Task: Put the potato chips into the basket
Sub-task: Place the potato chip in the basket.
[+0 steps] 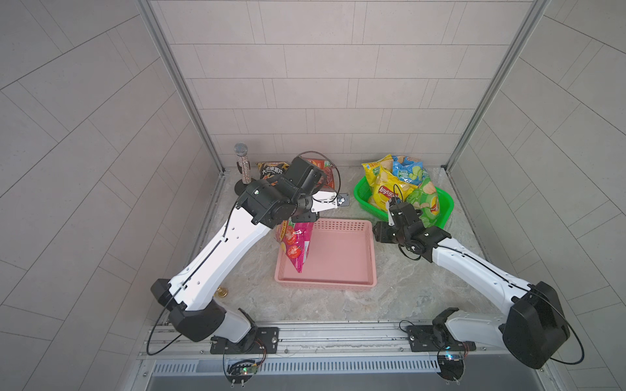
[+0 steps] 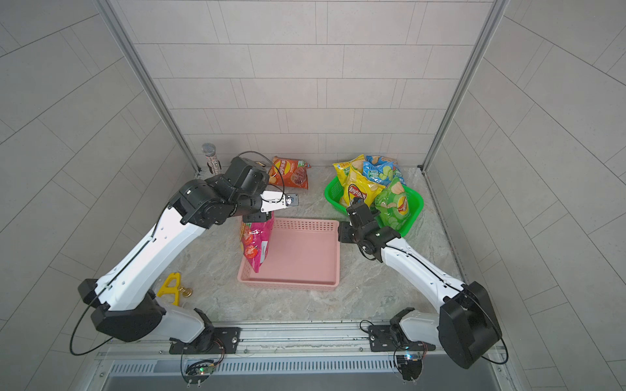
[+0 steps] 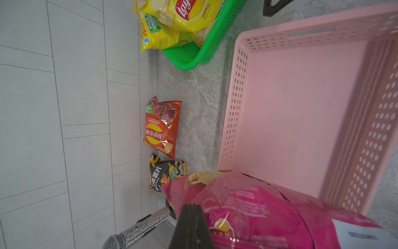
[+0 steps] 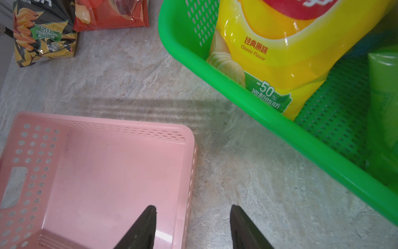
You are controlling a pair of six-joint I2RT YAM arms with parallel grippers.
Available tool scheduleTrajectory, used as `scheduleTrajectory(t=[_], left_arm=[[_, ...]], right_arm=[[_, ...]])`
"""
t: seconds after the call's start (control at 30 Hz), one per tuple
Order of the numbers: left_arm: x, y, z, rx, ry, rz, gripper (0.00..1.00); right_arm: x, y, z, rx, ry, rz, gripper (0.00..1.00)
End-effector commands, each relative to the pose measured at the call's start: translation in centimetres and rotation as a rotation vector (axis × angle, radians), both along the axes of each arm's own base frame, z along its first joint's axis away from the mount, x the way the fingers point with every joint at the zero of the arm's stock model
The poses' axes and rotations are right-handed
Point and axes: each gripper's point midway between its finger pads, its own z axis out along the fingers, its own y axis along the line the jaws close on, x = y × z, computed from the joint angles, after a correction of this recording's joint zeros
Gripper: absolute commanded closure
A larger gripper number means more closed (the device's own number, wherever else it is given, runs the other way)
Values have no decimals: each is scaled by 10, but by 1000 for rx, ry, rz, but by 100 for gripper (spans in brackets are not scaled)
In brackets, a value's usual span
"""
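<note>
Tool L [image 3: 190,209] clamps magenta bag [image 1: 296,245] dangling over pink basket [image 1: 325,283] | green basket [image 1: 360,193]: 4 bags [image 1: 389,191] | tool R [image 4: 193,207] spread

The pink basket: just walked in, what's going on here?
The left tool is shut on a magenta chip bag, which hangs over the edge of the pink basket. The right tool is open and empty between the pink basket and a green basket holding chip bags. An orange-red bag and a black bag lie by the back wall.

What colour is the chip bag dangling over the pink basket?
The bag is bright magenta with red tomatoes, clearest in a top view.
</note>
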Motion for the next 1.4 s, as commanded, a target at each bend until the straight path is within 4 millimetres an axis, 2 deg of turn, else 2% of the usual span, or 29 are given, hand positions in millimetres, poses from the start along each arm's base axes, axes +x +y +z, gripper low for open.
scheduleTrajectory(t=[0.0, 0.07, 0.3, 0.6, 0.7, 1.07, 1.1, 1.13, 1.23, 1.27, 1.37], left_arm=[[-8, -3, 25, -38, -48, -19, 100], [-11, -7, 24, -17, -53, -49, 100], [-9, -13, -2, 107, -28, -79, 100], [-8, 1, -41, 292, 49, -20, 100], [-4, 1, -55, 321, 76, 5, 100], [17, -36, -106, 282, 214, 124, 96], [19, -40, -109, 277, 222, 130, 92], [20, -45, -111, 263, 233, 133, 84], [24, -59, -111, 205, 253, 145, 54], [26, -64, -108, 178, 255, 149, 47], [32, -74, -95, 99, 239, 170, 32]], right_arm=[[-4, -6, -1, -16, 8, -14, 41], [-4, -6, -1, -14, 9, -15, 41], [-4, -7, 0, -13, 6, -20, 41], [-4, -8, 1, -14, 3, -24, 41], [-4, -7, 1, -15, 5, -23, 41], [-8, -11, -2, -23, 10, -31, 40], [-8, -11, -2, -24, 11, -32, 40], [-8, -12, -3, -26, 14, -32, 40], [-9, -13, -4, -29, 15, -34, 40], [-10, -13, -5, -32, 17, -36, 40], [-11, -15, -6, -36, 19, -39, 40]])
